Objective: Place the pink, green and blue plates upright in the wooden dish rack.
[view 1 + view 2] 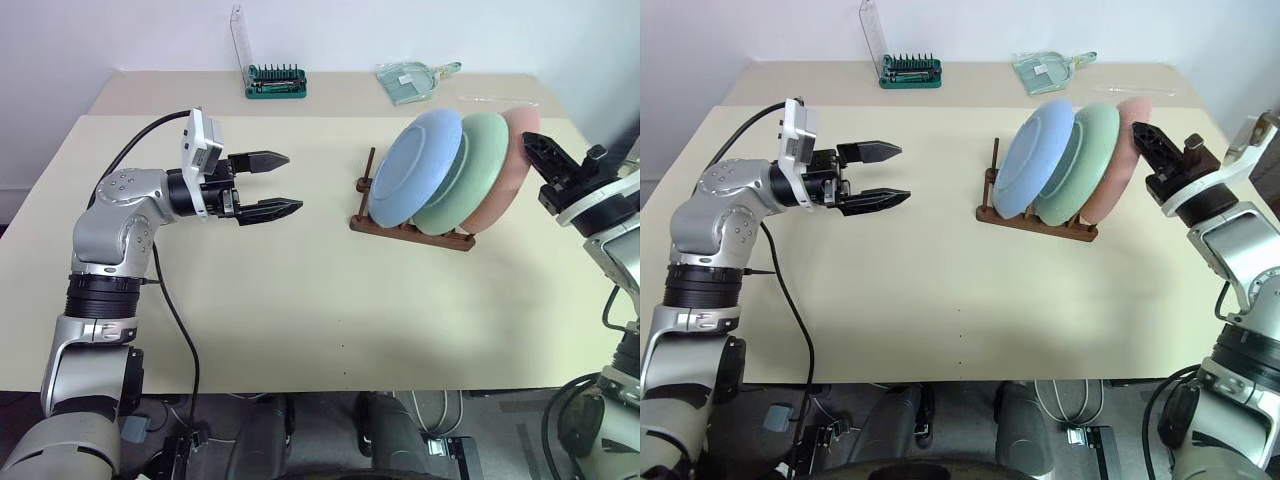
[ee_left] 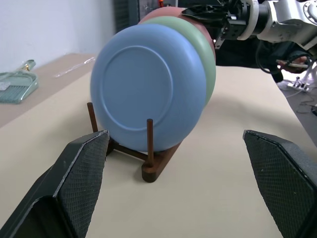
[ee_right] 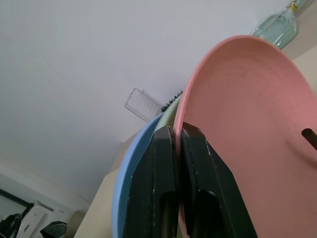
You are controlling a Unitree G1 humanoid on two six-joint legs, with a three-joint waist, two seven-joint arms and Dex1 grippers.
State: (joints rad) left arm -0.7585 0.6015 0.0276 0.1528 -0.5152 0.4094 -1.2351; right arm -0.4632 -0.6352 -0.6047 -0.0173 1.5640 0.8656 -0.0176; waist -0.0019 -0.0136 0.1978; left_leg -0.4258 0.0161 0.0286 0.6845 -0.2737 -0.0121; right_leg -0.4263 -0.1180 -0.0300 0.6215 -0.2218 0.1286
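Nearest the head camera, the left gripper [image 1: 278, 184] hangs level over the beige table [image 1: 300, 300], pointing toward the wooden dish rack [image 1: 405, 229] from the robot's left and well apart from it. Its two black fingers stand wide apart with nothing between them; the left wrist view looks straight between them at the rack.

All three plates stand on edge in the rack, leaning against one another toward the robot's right. Blue plate [image 1: 417, 165] sits at the rack's left end, its flat base facing the left gripper, with one free peg [image 2: 149, 135] standing in front of it. Behind it comes the green plate [image 1: 474, 168], then the pink plate [image 1: 508, 170] at the right end.

Right gripper [image 1: 1144, 135] sits at the upper rim of the pink plate, on the side away from the other plates. Its fingers [image 3: 158, 178] are closed together with only a slit between them, and they pinch the pink rim.

At the table's far edge lie a green screwdriver-bit holder [image 1: 276, 82] and a clear greenish dustpan [image 1: 412, 78].
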